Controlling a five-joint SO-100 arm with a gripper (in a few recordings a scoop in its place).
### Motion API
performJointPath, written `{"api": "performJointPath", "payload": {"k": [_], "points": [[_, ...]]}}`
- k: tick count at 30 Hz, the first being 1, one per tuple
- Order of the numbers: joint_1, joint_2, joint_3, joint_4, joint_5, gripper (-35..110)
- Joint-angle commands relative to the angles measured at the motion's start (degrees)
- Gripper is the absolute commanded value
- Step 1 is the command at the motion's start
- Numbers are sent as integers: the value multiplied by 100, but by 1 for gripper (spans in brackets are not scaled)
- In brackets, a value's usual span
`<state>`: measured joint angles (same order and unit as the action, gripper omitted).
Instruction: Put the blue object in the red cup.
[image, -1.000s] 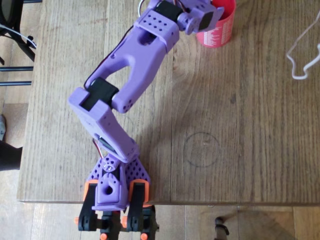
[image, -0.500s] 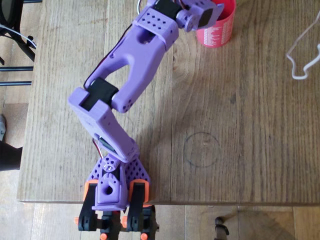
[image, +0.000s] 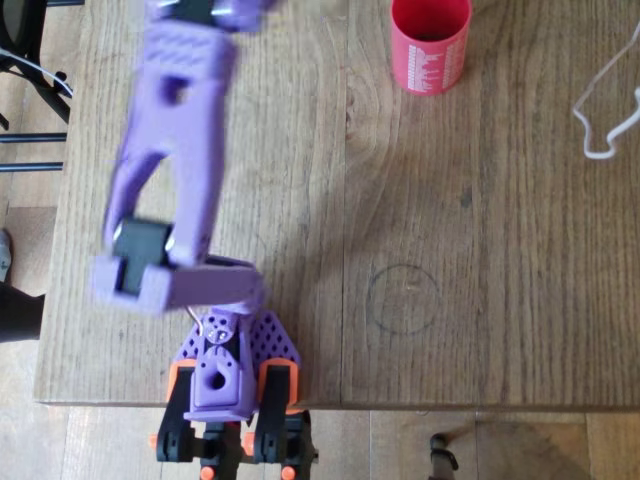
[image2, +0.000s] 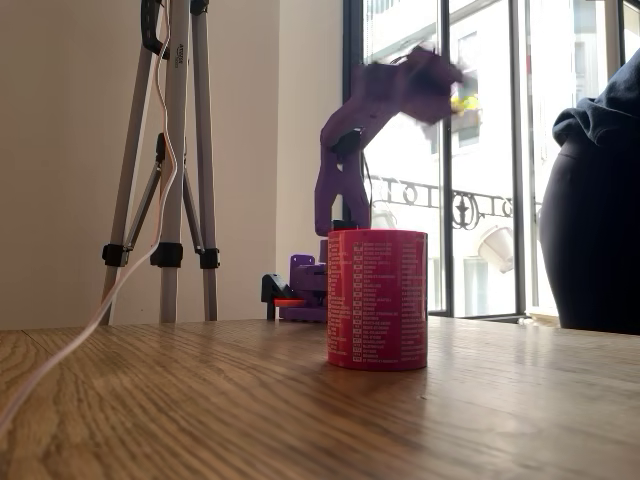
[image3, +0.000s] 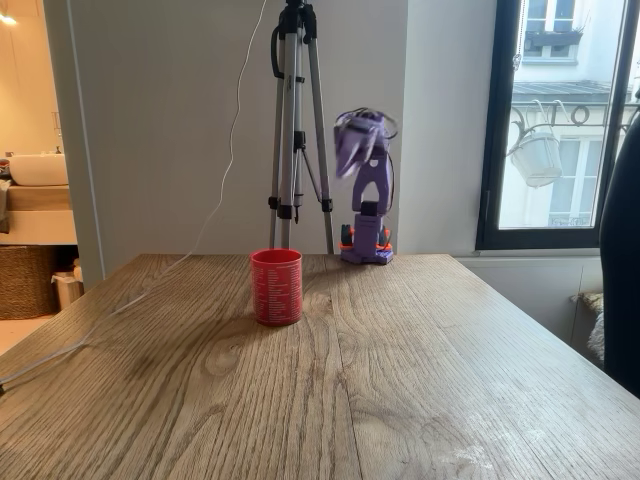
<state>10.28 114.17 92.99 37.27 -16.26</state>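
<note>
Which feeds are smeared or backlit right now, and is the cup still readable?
Overhead view: the purple arm is motion-blurred, the red cup sharp. In a fixed view, bright windows backlight the smeared arm top; the cup's print stays legible. In another fixed view, the raised arm is blurred.

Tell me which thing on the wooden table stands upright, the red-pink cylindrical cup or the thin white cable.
The red-pink cylindrical cup stands upright, mouth up; the thin white cable lies flat.
</note>
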Motion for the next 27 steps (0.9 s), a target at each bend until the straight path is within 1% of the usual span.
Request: {"api": "performJointPath", "payload": {"k": [1, 6, 10, 13, 18, 20, 24, 27], "points": [[-773, 1934, 439, 0, 141, 0], [-1617, 3129, 1652, 510, 44, 0], [-2162, 3480, 2531, 967, 501, 0], [-2285, 3498, 3076, 905, 791, 0], [-2250, 3428, 4588, 281, 940, 0], [-2250, 3612, 5238, 220, 1002, 0], [-2250, 4649, 6557, 606, 1099, 0], [-2153, 5651, 7304, 1345, 1151, 0]]}}
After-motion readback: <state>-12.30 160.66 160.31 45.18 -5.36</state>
